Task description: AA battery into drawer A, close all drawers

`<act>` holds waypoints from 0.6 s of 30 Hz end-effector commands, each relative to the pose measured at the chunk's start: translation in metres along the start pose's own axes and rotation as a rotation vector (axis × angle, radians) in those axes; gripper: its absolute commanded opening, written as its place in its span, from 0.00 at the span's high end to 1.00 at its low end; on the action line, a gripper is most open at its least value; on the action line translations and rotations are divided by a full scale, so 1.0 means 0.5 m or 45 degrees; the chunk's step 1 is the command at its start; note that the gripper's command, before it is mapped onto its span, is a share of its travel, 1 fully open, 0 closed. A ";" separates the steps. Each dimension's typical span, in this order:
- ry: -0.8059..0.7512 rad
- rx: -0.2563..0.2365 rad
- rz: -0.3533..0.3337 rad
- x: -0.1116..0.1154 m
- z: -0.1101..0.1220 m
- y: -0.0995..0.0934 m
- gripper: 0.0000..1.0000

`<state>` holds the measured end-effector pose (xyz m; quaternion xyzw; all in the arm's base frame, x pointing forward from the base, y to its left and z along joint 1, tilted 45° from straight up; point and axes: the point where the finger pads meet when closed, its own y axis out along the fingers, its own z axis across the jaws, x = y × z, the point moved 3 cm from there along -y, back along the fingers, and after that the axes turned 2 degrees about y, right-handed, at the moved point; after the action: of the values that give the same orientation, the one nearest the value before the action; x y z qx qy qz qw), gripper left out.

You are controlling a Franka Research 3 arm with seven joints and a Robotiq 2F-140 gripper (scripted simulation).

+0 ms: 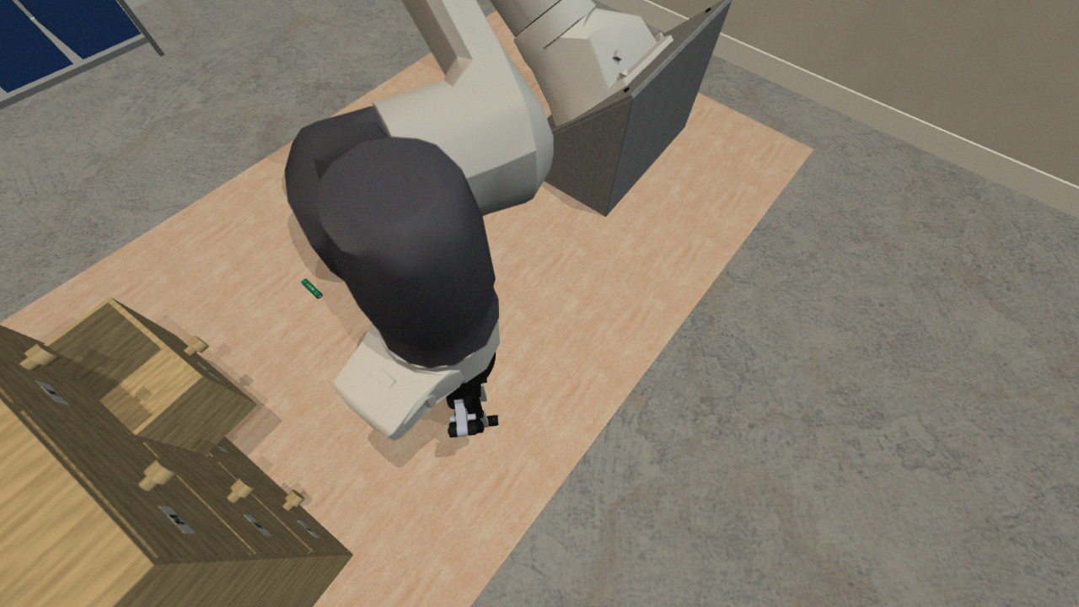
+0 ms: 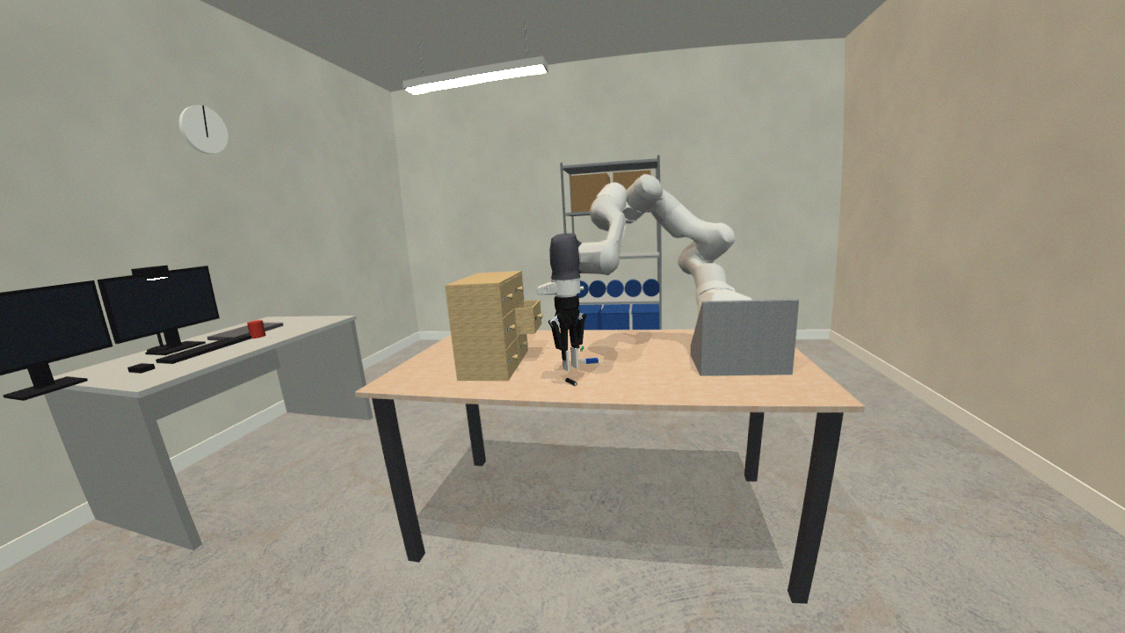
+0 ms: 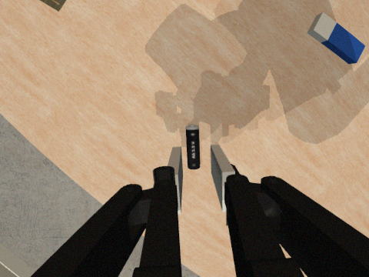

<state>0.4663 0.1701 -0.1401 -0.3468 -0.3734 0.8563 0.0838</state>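
Black on the pale tabletop (image 1: 573, 324) (image 2: 668, 385) (image 3: 77, 96), the battery (image 1: 494, 419) (image 2: 570, 381) (image 3: 193, 148) lay flat. Above it we saw the hand (image 1: 467, 426) (image 2: 569, 366) (image 3: 196, 159) partly open, gripping nothing, its fingers aligned to either side of the battery in the wrist view. We found a blue-and-white block (image 2: 591, 360) (image 3: 337, 38) nearby and a green cylinder (image 1: 311, 288) (image 2: 582, 348) farther off. Beyond, the chest (image 1: 75, 483) (image 2: 481, 334) had one drawer (image 1: 197, 407) (image 2: 526, 319) pulled out; we could not read its label. A grey panel (image 1: 656, 120) (image 2: 747, 338) stood well apart.
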 end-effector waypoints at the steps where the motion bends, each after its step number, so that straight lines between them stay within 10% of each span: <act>1: 0.012 -0.008 -0.001 -0.002 -0.003 0.015 0.83; 18: 0.012 -0.008 -0.001 -0.002 -0.003 0.060 0.83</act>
<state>0.4686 0.1498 -0.1606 -0.3463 -0.3735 0.8564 0.0841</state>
